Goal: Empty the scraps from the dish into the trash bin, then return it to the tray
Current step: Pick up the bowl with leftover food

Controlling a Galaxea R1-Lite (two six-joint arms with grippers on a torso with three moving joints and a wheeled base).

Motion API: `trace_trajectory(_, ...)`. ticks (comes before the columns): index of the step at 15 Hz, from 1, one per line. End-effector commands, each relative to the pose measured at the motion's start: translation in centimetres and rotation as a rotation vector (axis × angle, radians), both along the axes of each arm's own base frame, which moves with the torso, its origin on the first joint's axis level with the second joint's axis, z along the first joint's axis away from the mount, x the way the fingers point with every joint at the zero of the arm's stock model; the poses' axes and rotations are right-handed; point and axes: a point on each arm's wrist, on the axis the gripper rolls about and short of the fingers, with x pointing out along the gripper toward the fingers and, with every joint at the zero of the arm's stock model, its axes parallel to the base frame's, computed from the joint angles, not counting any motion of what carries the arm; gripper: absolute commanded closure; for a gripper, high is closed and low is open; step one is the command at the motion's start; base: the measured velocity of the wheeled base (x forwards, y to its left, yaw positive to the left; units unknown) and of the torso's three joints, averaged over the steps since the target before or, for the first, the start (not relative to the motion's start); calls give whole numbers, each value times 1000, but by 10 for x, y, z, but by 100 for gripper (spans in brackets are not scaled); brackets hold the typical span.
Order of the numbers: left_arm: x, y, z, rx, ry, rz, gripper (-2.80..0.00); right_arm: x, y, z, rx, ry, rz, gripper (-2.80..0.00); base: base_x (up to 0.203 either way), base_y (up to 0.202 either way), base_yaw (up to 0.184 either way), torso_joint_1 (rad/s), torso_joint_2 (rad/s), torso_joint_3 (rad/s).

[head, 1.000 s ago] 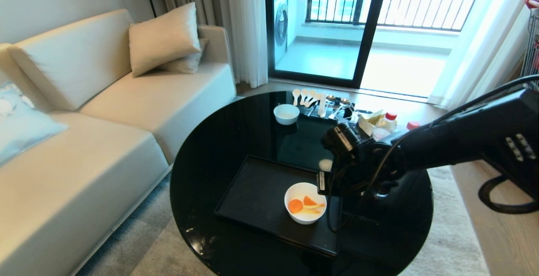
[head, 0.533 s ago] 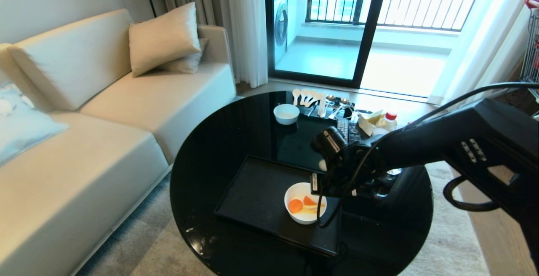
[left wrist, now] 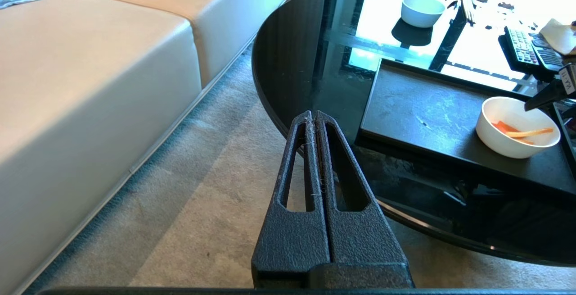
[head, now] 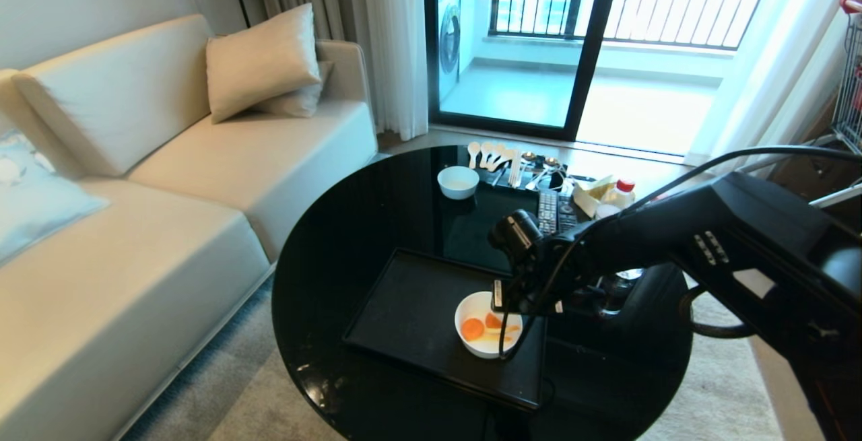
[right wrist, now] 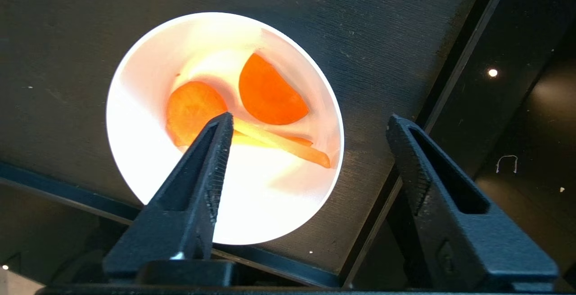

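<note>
- The right gripper (right wrist: 308,126) has come lower and closer over the dish (head: 487,334) than a second ago, and its jaws have spread wide.
- One finger (right wrist: 211,151) now hangs over the inside of the dish, the other stands outside the rim, so the wall lies between them; nothing is held yet.
- The scraps (right wrist: 245,106) lie just beyond the inner fingertip, and the dish stands on the tray (head: 411,313).
- I judge that closing on the rim comes next.
- The left gripper (left wrist: 313,117) is parked beside the table, jaws pressed together.
</note>
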Motion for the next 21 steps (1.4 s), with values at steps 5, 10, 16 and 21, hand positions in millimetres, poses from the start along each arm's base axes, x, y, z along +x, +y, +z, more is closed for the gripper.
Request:
trace_trajectory(5, 0, 0, 0, -1, -1, 1, 0, 21, -6, -24, -79, -10, -25, -280, 0, 0, 0, 0, 0, 0)
trace_trajectory(10, 0, 0, 0, -1, -1, 1, 0, 31, -4, -38, -82, -7, -32, -280, 0, 0, 0, 0, 0, 0)
trace_trajectory(16, 0, 0, 0, -1, -1, 1, 0, 39, -6, -48, -82, -6, -45, -280, 0, 0, 0, 0, 0, 0)
trace_trajectory(21, 0, 0, 0, -1, -1, 1, 0, 44, -5, -45, -72, -23, -49, -280, 0, 0, 0, 0, 0, 0)
